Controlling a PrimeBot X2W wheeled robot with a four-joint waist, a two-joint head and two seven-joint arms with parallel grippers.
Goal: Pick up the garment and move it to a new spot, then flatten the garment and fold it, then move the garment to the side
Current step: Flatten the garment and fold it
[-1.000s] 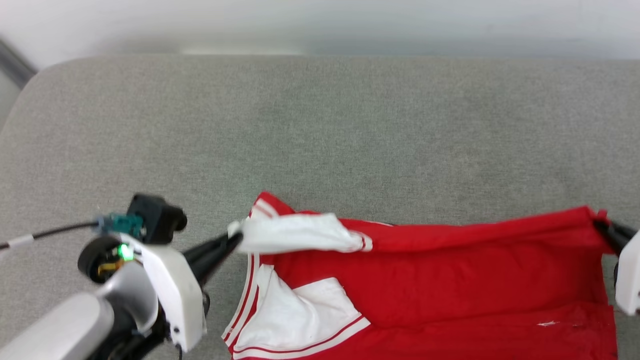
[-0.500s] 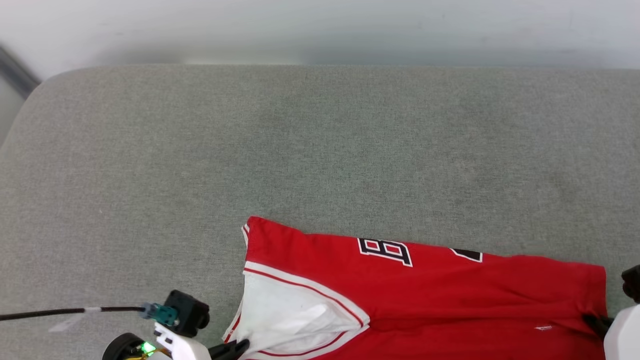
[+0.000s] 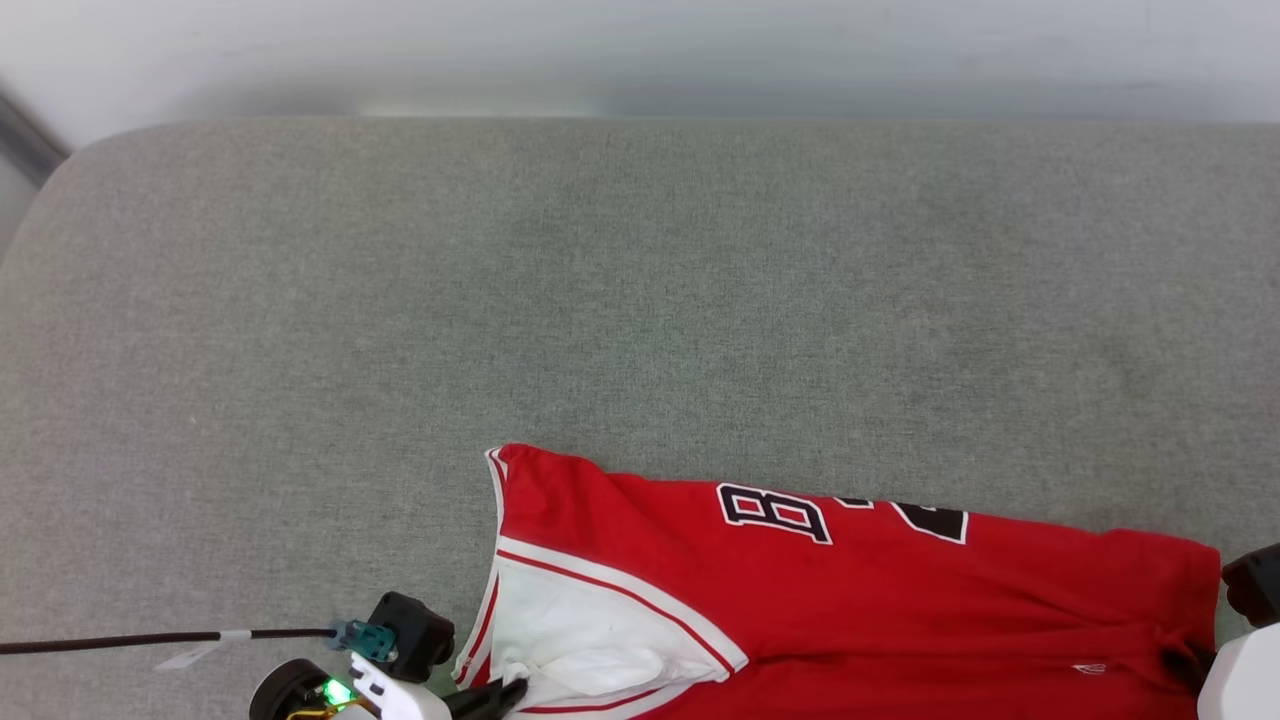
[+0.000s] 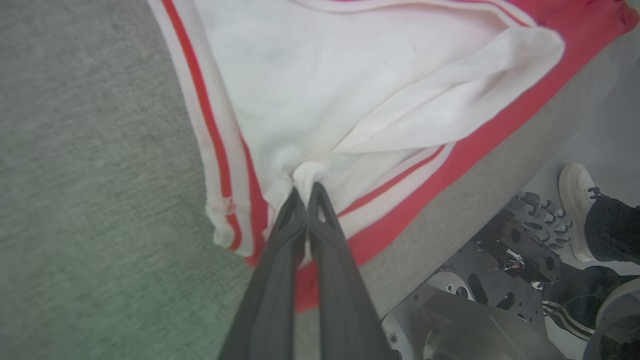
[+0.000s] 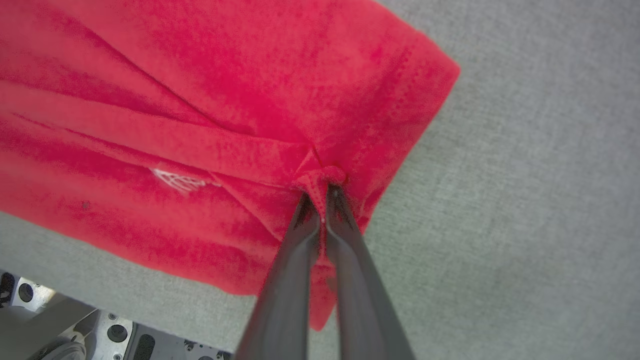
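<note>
Two grippers: both pinch cloth, each with its long, dark, tapering fingers pressed together at the tips.
left gripper [image 4: 306, 187]: shows no gap between its fingers and nips a small bunched knot of white fabric at the sleeve's edge.
right gripper [image 5: 322, 192]: clamped on a puckered nub of red fabric near one corner of the jersey, with creases fanning out from the pinch.
jersey [image 3: 900, 590]: thin red fabric, spread mostly flat along the near edge of the cushion, toward the right of the head view, with long shallow folds running across it.
sleeve [image 4: 350, 75]: white and soft, roughly triangular, with one loose flap doubled over on itself.
stripe trim [image 4: 210, 115]: a narrow red band between white bands along the sleeve's edge, curled at its end beside the left gripper.
characters [image 3: 775, 510]: black and blocky with white outlines, set close to the jersey's far edge.
logo [image 5: 175, 180]: a small white stitched mark on the red cloth.
cushion [image 3: 640, 250]: grey woven upholstery with a fine grainy weave, flat, with a rounded far-left corner.
cable [image 3: 120, 640]: a thin black cord crossing the cushion to a teal connector at the left wrist.
shoe [image 4: 575, 200]: a person's white shoe below a dark trouser leg, on the floor beside perforated metal parts.
</note>
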